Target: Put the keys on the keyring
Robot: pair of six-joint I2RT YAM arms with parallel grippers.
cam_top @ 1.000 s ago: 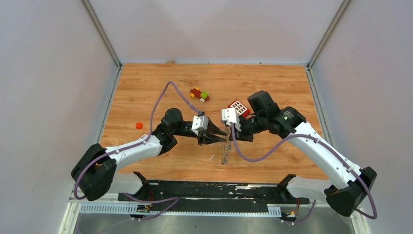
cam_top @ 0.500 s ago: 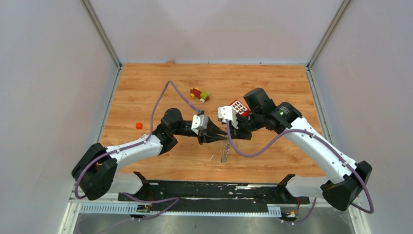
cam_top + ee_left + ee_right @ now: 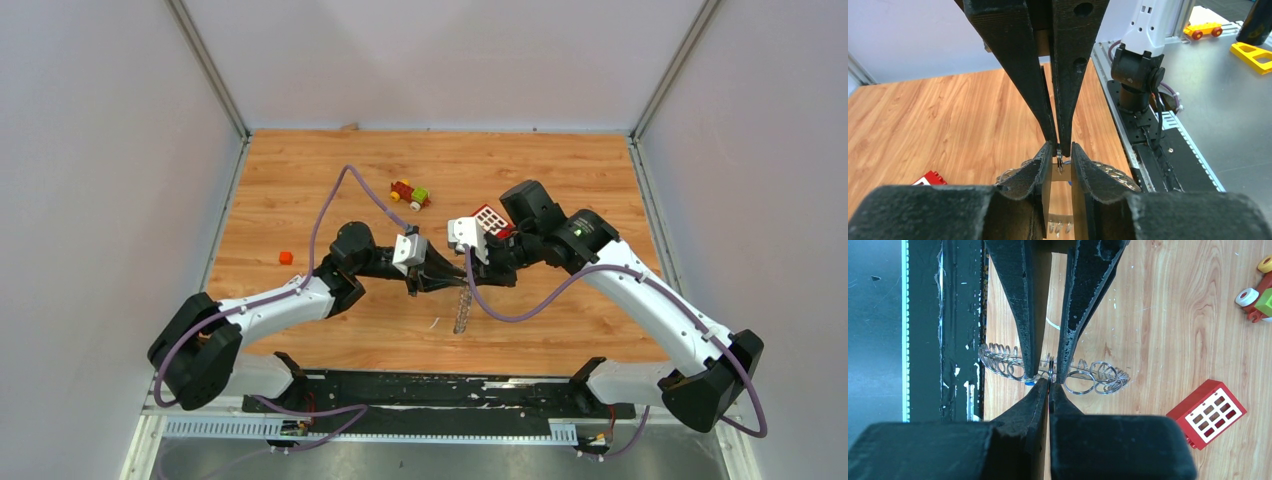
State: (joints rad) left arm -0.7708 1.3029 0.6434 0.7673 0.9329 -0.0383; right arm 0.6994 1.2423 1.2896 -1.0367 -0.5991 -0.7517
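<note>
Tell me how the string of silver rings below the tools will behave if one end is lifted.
The string of silver rings is many thin loops linked in a curved row, so it will probably sag and swing, not stay stiff. The wire looks thin, so it is likely light. Overlapping loops may tangle.

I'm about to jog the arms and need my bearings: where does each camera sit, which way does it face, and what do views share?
Top external: above and behind the bases, facing down on the table; left arm and right arm show whole.
Left wrist: on the left arm, facing the right arm's base; left gripper below, jaws parted.
Right wrist: on the right arm, facing down-left at the table; right gripper below, shut on the keyring.
Shared: all three show the keyring and red block.
</note>
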